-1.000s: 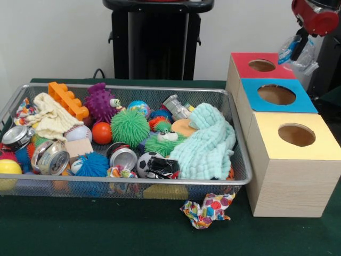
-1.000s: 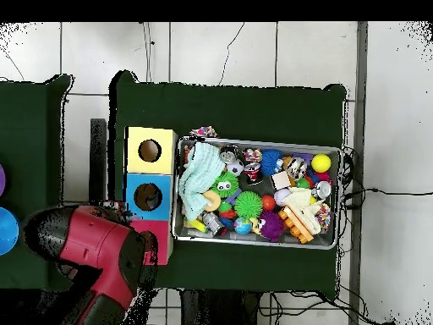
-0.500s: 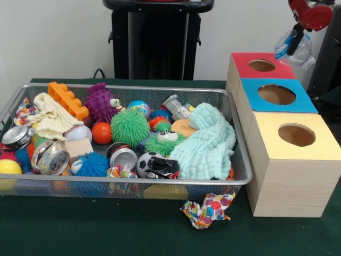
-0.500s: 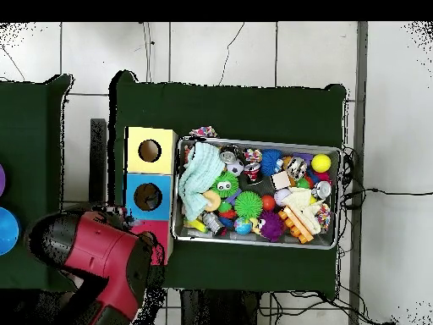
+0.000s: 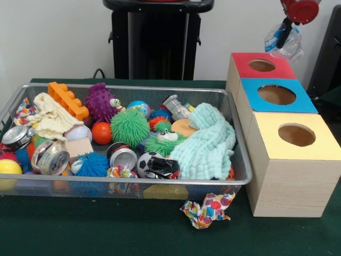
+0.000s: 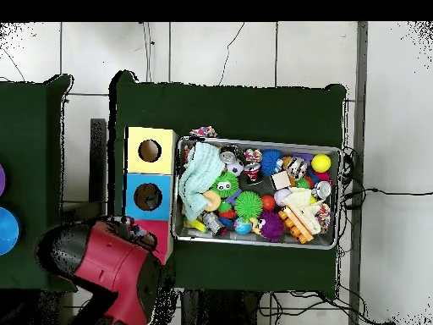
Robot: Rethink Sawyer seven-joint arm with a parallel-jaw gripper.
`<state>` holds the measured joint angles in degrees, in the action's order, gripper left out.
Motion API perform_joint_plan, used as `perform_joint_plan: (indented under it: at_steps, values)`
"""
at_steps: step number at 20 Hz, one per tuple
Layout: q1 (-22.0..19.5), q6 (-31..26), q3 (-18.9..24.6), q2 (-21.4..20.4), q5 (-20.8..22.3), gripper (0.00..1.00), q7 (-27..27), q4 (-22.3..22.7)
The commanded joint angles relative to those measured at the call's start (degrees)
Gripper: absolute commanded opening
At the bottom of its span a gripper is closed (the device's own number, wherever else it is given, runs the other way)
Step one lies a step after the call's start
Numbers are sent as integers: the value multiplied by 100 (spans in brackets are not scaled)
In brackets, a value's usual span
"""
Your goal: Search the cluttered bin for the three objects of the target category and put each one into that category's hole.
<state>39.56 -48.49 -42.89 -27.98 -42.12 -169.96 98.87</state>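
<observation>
Red-capped gripper [image 5: 286, 29] is clamped on a clear bottle [image 5: 281, 41] with a blue label, and over the last second it's drifted left, from slightly off to the side to just behind and above the red box [image 5: 256, 66]. Looks lined up soon for the hole [image 5: 261, 65], then a drop. Bin [image 5: 241, 181] untouched.

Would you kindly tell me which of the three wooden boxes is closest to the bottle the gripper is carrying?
The red-topped box, at the far end of the row. The bottle in the gripper hangs just above it; the blue-topped box and the yellow-topped box sit nearer the camera.
</observation>
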Motion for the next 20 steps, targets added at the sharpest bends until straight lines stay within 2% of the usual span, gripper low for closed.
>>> perform_joint_plan:
  at_steps: [1, 7, 13, 20]
  values:
    - [-270, 643, 840, -146, -130, 0, -623, 771]
    - [-301, 972, 1059, 88, -235, 0, -849, 668]
    - [-403, 882, 991, 291, -81, 0, -998, 312]
    - [-402, 1359, 1271, 558, -316, 0, -1137, 206]
